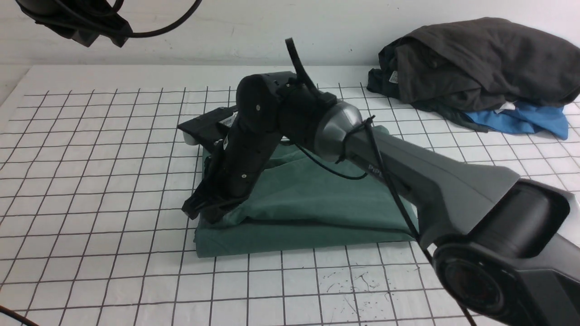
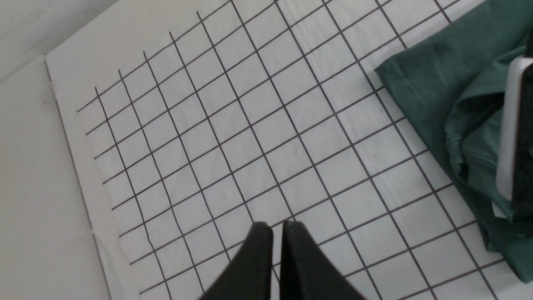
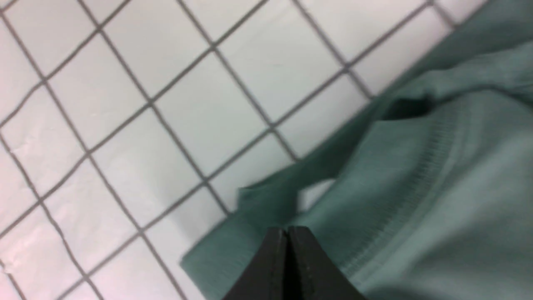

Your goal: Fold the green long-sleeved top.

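Note:
The green long-sleeved top (image 1: 312,199) lies folded into a thick rectangle in the middle of the gridded table. Its upper layer is bunched at its left edge. My right arm reaches across it from the right. My right gripper (image 1: 195,209) is down at that left edge, jaws closed and empty at the bunched upper layer (image 3: 266,204); the ribbed hem (image 3: 420,175) shows beside it. My left arm (image 1: 77,22) is raised at the far left. My left gripper (image 2: 277,225) is shut and empty above bare grid, left of the top (image 2: 437,83).
A dark grey garment (image 1: 476,63) is heaped at the back right on a bright blue one (image 1: 525,120). The gridded sheet's left edge (image 2: 66,137) meets plain white table. My right arm's housing (image 2: 510,129) stands over the top's edge.

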